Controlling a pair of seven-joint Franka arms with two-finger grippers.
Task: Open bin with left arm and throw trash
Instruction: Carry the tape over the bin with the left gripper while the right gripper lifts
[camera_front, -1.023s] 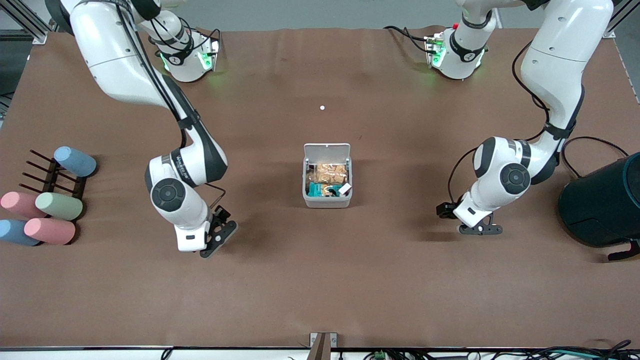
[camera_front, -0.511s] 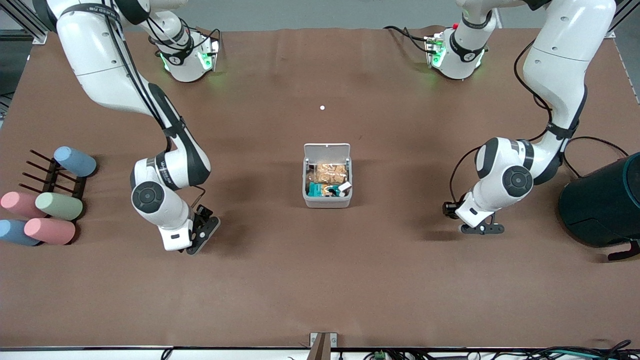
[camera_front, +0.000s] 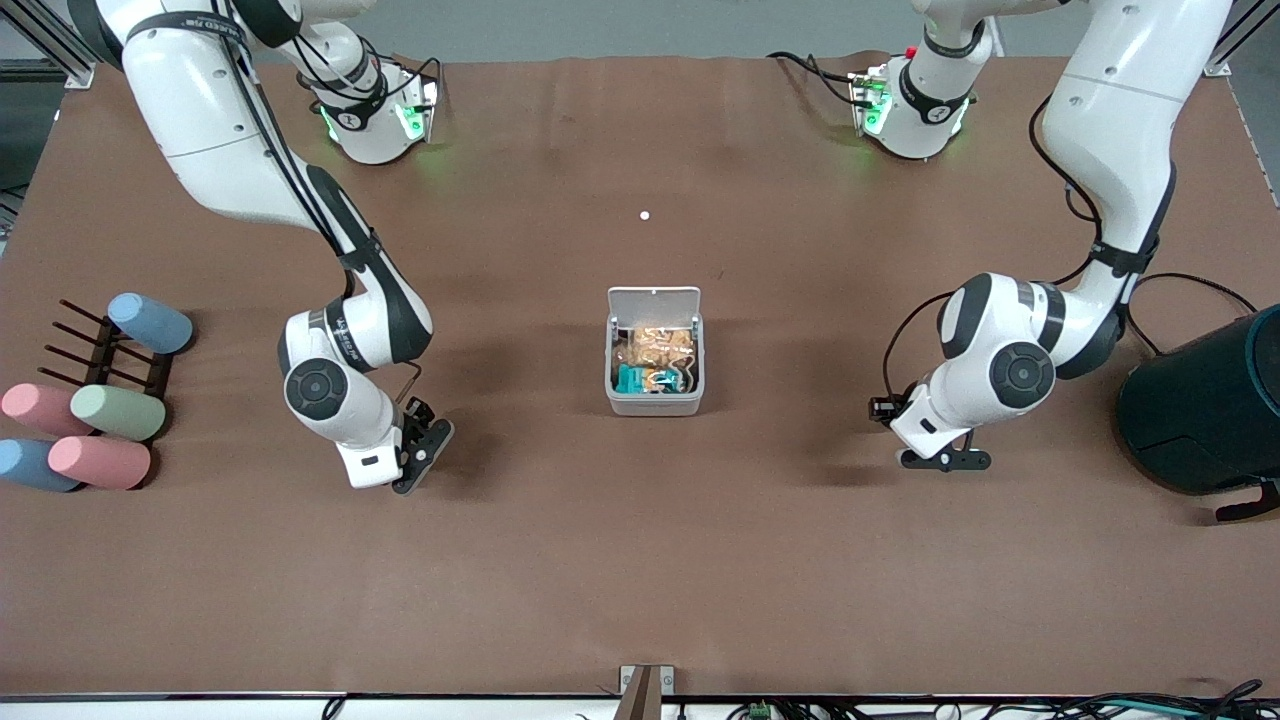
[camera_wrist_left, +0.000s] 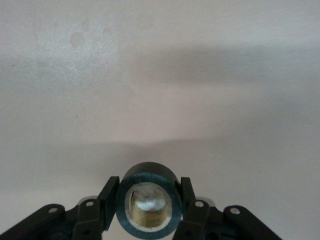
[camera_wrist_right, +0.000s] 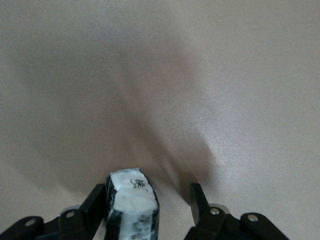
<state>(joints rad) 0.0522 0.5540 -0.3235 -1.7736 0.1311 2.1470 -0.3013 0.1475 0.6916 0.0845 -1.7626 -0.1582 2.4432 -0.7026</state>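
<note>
both pincers low, left pincer (camera_wrist_left: 148, 207) apparently around ring (camera_wrist_left: 148, 201)

Matt brown paper-like covering, faintly creased, over the desk (camera_front: 640, 560); smooth white-grey plastic for the small box and its lid (camera_front: 654, 300). Glossy white shells with black joints on the left arm (camera_front: 1105, 130); dull black rubbery ring (camera_wrist_left: 148, 202) with pale centre between matt black fingers (camera_wrist_left: 187, 192).
</note>
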